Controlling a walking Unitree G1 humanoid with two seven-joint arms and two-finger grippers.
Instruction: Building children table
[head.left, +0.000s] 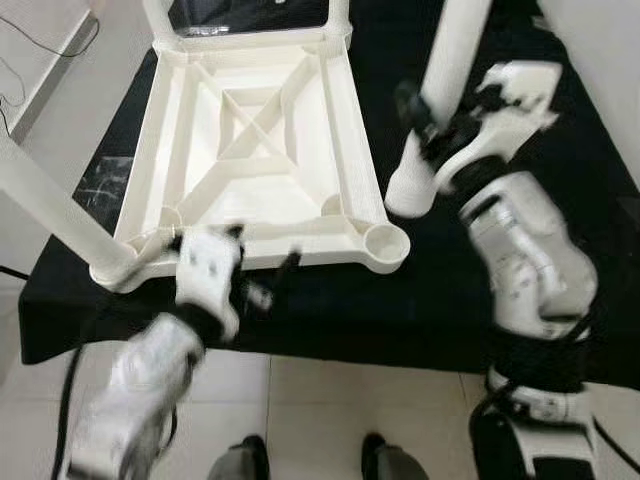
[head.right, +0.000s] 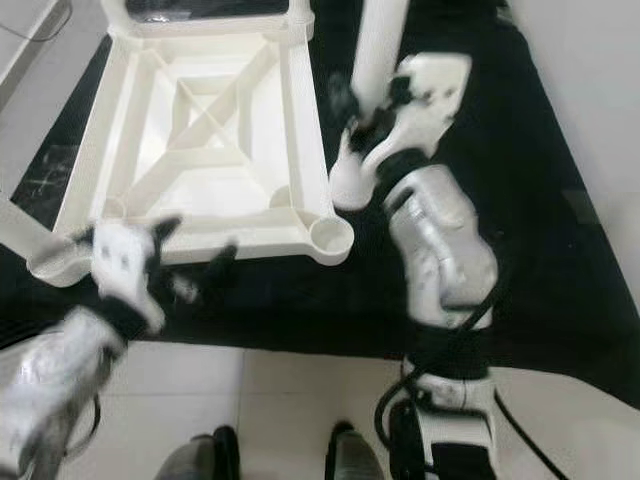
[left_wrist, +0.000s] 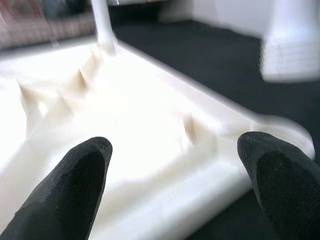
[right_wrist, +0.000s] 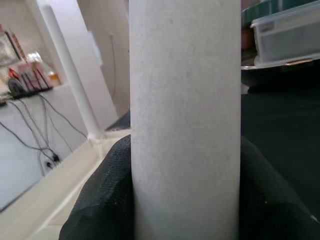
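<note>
A white plastic table top (head.left: 255, 150) lies upside down on a black-covered surface. White legs stand in its far corners, and one leg (head.left: 50, 210) sticks out from the near left corner. The near right corner socket (head.left: 385, 243) holds no leg. My right gripper (head.left: 428, 112) is shut on a loose white leg (head.left: 445, 80), holding it upright with its lower end (head.left: 408, 190) just right of the table top, above the black cover. In the right wrist view, the leg (right_wrist: 185, 110) sits between both black fingers (right_wrist: 105, 195). My left gripper (head.left: 265, 250) is open at the table top's near edge.
The black cover (head.left: 560, 170) has bare room to the right of the table top. Its front edge drops to a light tiled floor (head.left: 300, 400), where two dark feet (head.left: 250, 460) stand. A white wall runs along the left.
</note>
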